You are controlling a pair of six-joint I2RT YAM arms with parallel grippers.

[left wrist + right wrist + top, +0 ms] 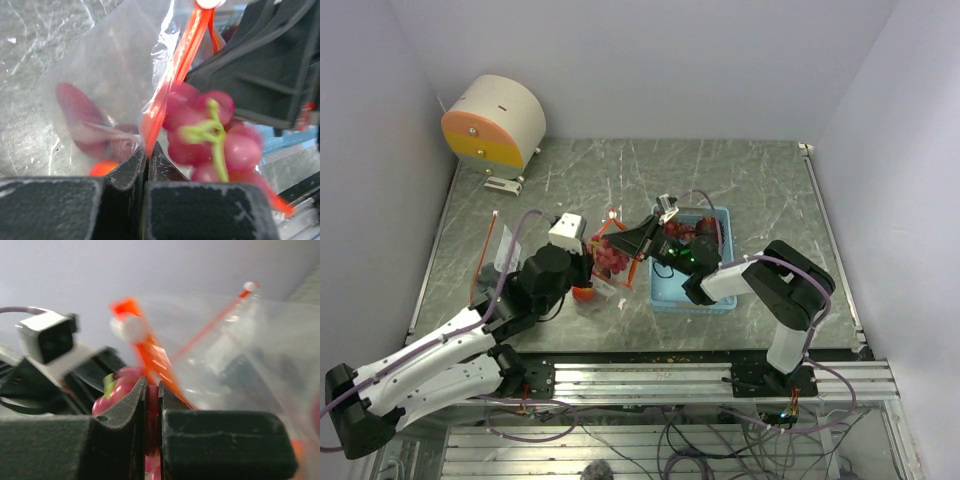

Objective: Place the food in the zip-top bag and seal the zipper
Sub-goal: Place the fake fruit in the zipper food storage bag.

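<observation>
The jaws of the left gripper (148, 152) are pressed together on the thin orange-red plastic zipper strip (176, 67), which rises slanting from them along the mouth of the clear, crinkly plastic zip-top bag (110, 75). The jaws of the right gripper (152, 387) are likewise closed, with a cluster of red grapes pinched between them. A small white slider (131, 328) sits on the strip just above.

Just beside the left jaws is this cluster of dark red grape-like berries (210, 135) on a green stem, at the bag's mouth between the two grippers. Whether plastic covers it cannot be told. Behind the bag's film show a blurred dark red fruit (75, 107) and something orange-red low down.

The right gripper's black body fills the upper right of the left wrist view and hides what lies behind it. In the right wrist view the left arm's white camera box (47, 340) stands close on the left.

From above, the bag is held up over the grey-green marbled desk (750, 185) with both grippers meeting over it. Touching or just beside its right edge is a light blue rectangular plastic tray (692, 303), which holds several round red fruits (682, 232) and is partly covered by the right arm. Purple cables (512, 242) loop along the left arm. A round cream drum with an orange and yellow face (495, 125) stands at the far left corner, well apart.
</observation>
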